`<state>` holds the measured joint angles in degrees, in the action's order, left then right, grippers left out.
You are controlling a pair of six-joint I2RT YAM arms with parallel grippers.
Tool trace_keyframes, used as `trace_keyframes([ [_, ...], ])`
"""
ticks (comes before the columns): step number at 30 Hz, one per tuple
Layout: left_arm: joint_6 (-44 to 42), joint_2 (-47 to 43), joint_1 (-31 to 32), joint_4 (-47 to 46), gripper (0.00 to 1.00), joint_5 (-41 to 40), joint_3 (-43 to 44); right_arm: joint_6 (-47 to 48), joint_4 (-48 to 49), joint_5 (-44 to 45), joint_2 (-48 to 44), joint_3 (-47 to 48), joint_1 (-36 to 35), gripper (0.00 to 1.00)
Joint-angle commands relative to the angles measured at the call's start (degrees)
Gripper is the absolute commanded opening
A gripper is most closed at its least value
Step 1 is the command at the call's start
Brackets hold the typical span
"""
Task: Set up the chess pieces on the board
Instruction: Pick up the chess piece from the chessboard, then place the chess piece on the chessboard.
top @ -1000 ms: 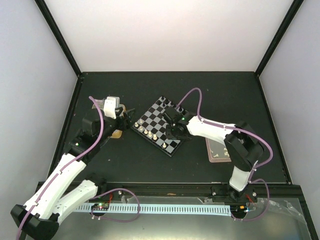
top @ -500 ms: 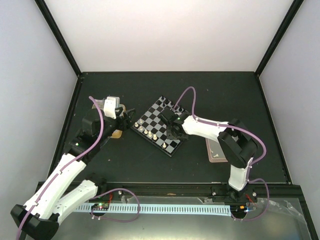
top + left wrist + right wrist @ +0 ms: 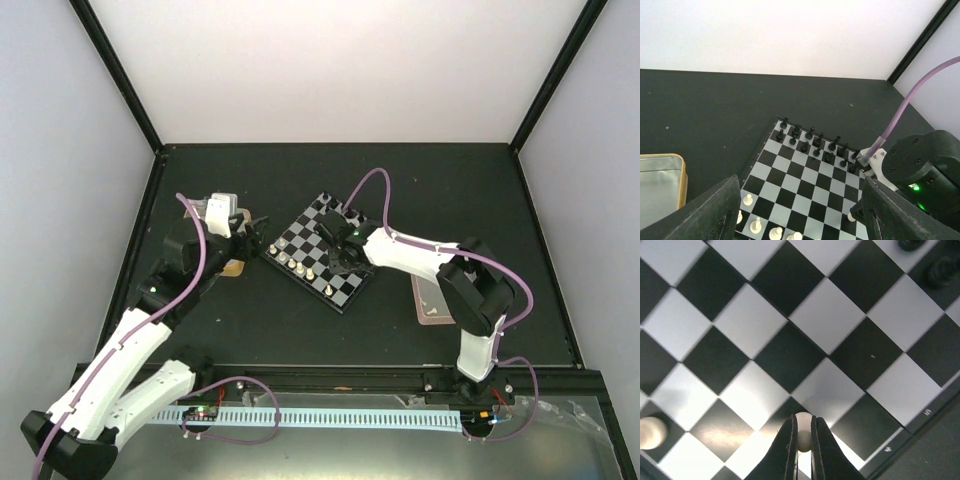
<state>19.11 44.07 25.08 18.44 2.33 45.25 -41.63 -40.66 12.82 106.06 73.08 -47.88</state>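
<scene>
Nearest the arm bases, a pink tray (image 3: 432,306) is lying to the right of the board (image 3: 305,228), partly under the right arm. A yellow-rimmed tin (image 3: 660,181) is sitting to the board's left, beneath the left arm. Along the board's near-left edge, a row of white pieces (image 3: 305,270) is standing. Over the near-right part of the board, the right gripper (image 3: 803,421) is hanging low, its fingers (image 3: 788,450) pinching a cream-white piece (image 3: 803,435) between them. Whether that piece is touching the square below cannot be told. Another white piece (image 3: 650,433) is standing a few squares away. Just beside the board's left corner, the left gripper (image 3: 800,179) is hovering with its jaws spread wide, holding nothing. Farthest back, black pieces (image 3: 812,142) are filling two rows along the far edge.
</scene>
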Motion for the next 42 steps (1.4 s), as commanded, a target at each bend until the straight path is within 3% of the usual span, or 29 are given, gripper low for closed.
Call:
trace_keyframes([
  [1,1.0,-2.24,-0.47,0.47,0.68,-5.17,0.68,1.72,3.9,-4.07,-0.72,3.15,-0.79,0.01],
  [9,3.1,-9.63,-0.56,-0.38,0.68,-16.15,-1.93,2.25,8.21,-9.41,4.94,10.64,-1.73,0.01],
  [18,2.66,-14.77,-0.64,-5.5,0.69,-13.71,-5.35,4.3,7.17,-13.78,14.68,21.84,-1.99,0.02],
  [34,2.33,-14.47,-0.65,-5.6,0.71,-14.02,-5.24,5.9,4.09,-13.07,22.27,28.91,-2.44,0.02],
  [42,2.26,-13.95,-0.65,-5.37,0.71,-13.84,-5.13,6.06,3.49,-12.65,22.99,29.55,-2.57,0.12],
])
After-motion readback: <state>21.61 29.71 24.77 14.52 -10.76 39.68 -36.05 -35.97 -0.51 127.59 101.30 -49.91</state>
